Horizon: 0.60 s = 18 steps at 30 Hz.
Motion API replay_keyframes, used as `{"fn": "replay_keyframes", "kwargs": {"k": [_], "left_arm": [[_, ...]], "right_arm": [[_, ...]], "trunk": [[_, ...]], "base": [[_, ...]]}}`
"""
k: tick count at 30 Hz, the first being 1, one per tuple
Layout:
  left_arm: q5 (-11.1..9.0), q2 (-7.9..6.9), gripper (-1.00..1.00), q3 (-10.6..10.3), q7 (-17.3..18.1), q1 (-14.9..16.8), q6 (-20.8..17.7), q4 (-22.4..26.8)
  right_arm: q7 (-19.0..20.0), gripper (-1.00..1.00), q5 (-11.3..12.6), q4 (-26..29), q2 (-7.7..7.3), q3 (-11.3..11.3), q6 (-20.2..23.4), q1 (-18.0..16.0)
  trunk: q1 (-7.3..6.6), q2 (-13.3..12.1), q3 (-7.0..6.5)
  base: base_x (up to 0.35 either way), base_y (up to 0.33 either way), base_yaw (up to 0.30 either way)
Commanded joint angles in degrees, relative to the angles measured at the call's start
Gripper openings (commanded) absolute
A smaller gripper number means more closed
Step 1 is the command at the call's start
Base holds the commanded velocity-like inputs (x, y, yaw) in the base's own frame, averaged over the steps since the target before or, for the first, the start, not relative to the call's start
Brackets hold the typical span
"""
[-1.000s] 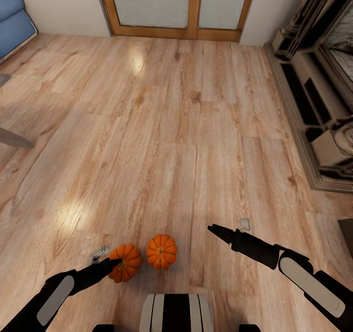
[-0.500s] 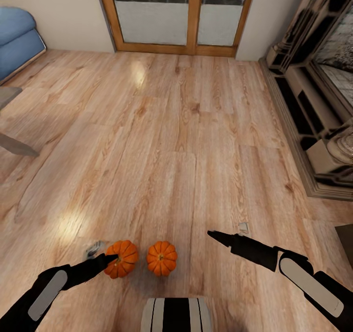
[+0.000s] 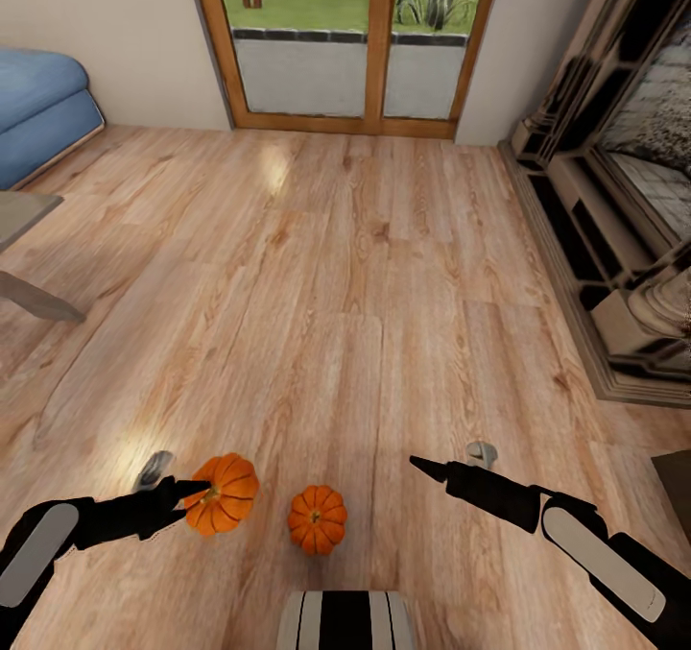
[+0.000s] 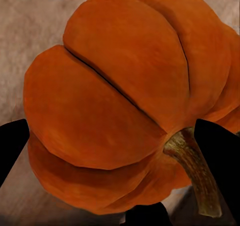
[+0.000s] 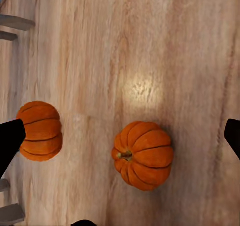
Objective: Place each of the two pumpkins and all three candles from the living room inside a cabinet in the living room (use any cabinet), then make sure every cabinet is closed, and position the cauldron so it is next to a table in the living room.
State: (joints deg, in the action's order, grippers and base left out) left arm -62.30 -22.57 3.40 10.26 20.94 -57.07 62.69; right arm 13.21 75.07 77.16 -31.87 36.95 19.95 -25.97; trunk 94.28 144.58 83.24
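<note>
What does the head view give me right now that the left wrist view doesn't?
Head view alone: the second pumpkin on the floor, the right gripper, the glass doors, the blue sofa. Left wrist view alone: the held pumpkin's brown stem up close. Both: the left gripper clamped on the held pumpkin.

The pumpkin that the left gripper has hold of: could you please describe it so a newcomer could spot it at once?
On the wooden floor before the glass doors, only one of the two orange pumpkins sits near the robot's base. The held pumpkin is the one tipped sideways between the fingers of the left gripper; the other pumpkin stands upright, untouched.
</note>
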Motion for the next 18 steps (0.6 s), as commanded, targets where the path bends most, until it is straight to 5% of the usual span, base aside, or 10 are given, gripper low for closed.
{"fn": "replay_keyframes", "kwargs": {"k": [1, 5, 12, 18], "left_arm": [[-2.6, -0.95, -1.00, 0.0, 0.6, 0.0, -0.3, 0.0], [-8.8, -2.58, -1.00, -0.3, 0.5, -0.1, -0.4, 0.1], [-15.5, -4.55, -1.00, -0.4, 0.6, -0.3, -0.4, 0.1], [-16.8, -5.19, -1.00, -0.4, 0.5, -0.4, -0.4, 0.2]], "right_arm": [[0.0, 1.00, 0.3, 0.0, -0.04, 0.1, 0.1, 0.0], [0.0, 1.00, 0.3, 0.1, -0.03, 0.1, 0.0, 0.0], [0.0, 1.00, 0.3, 0.0, 0.04, 0.1, 0.1, 0.0], [0.0, 1.00, 0.3, -0.1, 1.52, 0.0, 0.2, 0.0]], "trunk": [[-0.03, 0.0, -0.19], [-0.13, -0.1, -1.08], [-0.13, -0.1, -1.08], [-0.13, -0.1, -1.08]], "base": [[0.000, 0.000, 0.000], [0.000, 0.000, 0.000], [0.000, 0.000, 0.000], [0.000, 0.127, 0.161]]}}
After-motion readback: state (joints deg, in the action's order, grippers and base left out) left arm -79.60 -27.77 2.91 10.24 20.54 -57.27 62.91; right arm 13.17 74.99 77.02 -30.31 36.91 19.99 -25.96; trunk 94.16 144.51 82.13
